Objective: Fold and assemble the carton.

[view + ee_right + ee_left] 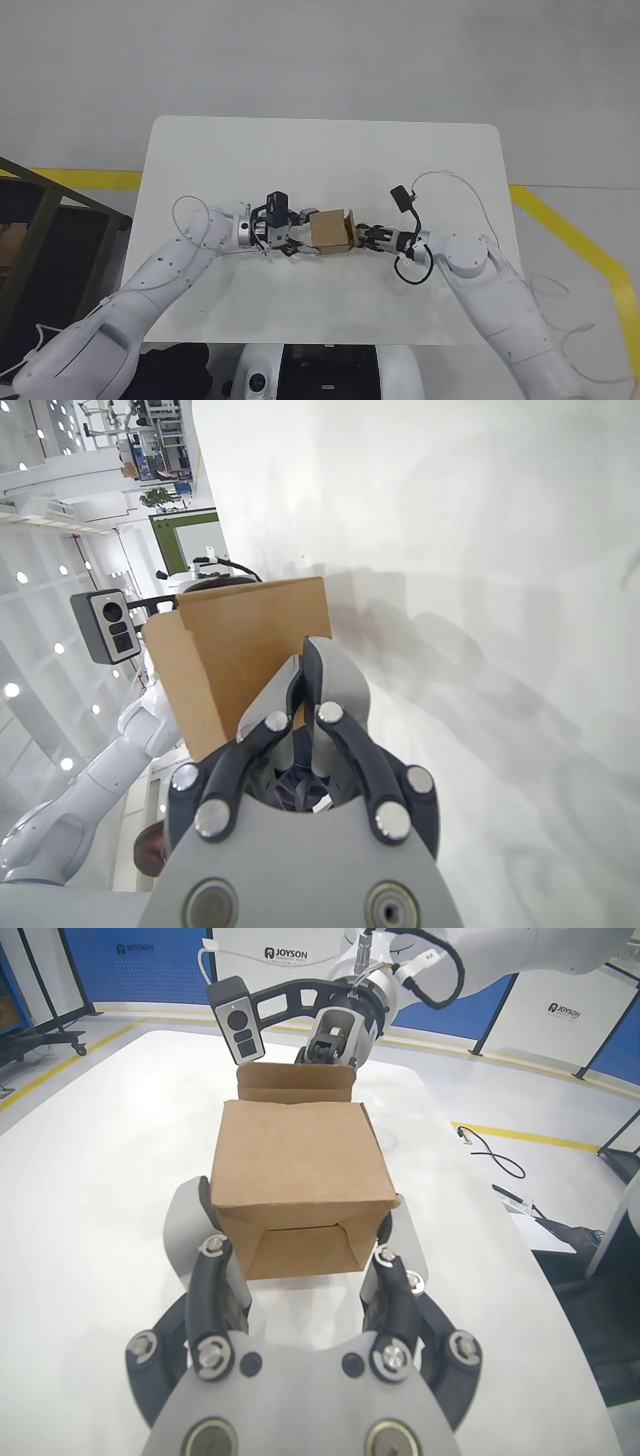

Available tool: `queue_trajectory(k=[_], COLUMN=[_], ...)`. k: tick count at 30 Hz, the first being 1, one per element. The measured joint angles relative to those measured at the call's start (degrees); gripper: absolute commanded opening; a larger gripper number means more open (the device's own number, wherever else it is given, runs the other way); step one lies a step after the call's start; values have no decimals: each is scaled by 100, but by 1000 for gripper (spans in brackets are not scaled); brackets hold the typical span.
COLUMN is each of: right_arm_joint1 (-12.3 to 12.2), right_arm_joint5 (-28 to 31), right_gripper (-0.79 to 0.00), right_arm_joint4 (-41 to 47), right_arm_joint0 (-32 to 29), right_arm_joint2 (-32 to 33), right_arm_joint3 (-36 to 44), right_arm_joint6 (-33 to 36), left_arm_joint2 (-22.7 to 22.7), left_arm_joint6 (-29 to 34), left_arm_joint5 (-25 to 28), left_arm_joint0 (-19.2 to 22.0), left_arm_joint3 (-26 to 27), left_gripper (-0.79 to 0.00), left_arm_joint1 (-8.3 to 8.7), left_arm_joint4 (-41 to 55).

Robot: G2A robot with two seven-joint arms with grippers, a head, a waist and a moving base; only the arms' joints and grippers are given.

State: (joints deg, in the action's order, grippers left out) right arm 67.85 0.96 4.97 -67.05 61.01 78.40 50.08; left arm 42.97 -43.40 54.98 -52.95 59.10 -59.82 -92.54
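Probably light and thin-walled: stiff across panels, likely quick to crease at the scores or crush under a hard squeeze. Best taken by opposite side walls or a flap edge. Plain brown corrugated carton (328, 231), squared into a tube, at the middle of the white table (300, 150). Left end closed, right end flap (295, 1083) unfolded. Clamped across 2 side walls by the left gripper (297, 238); pressed at the right end by the closed right gripper (362, 238).

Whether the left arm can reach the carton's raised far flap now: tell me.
Probably not: the left gripper clasps the carton at its closed near end, and the right gripper only presses against that flap.
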Motion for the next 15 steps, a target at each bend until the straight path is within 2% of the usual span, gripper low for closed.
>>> queue_trajectory(k=[5, 7, 10, 15], right_arm_joint1=[18, 8, -19, -49], right_arm_joint5=[30, 58, 69, 171], right_gripper=[-785, -683, -650, -656], right_arm_joint4=[38, 52, 54, 185], right_arm_joint0=[64, 49, -2, -89], right_arm_joint2=[-67, -23, 66, 186], right_arm_joint3=[-55, -61, -56, -50], right_arm_joint6=[-9, -41, -45, -15], left_arm_joint2=[-12, -16, -26, -43], left_arm_joint6=[71, 94, 117, 132], left_arm_joint5=[-87, -117, -139, -180], left_arm_joint0=[-6, -11, -15, -15], left_arm_joint3=[10, -1, -23, -81], left_gripper=[-228, -231, -234, -237], left_arm_joint1=[-8, -11, -17, -25], left_arm_joint4=[-39, -46, -59, -92])
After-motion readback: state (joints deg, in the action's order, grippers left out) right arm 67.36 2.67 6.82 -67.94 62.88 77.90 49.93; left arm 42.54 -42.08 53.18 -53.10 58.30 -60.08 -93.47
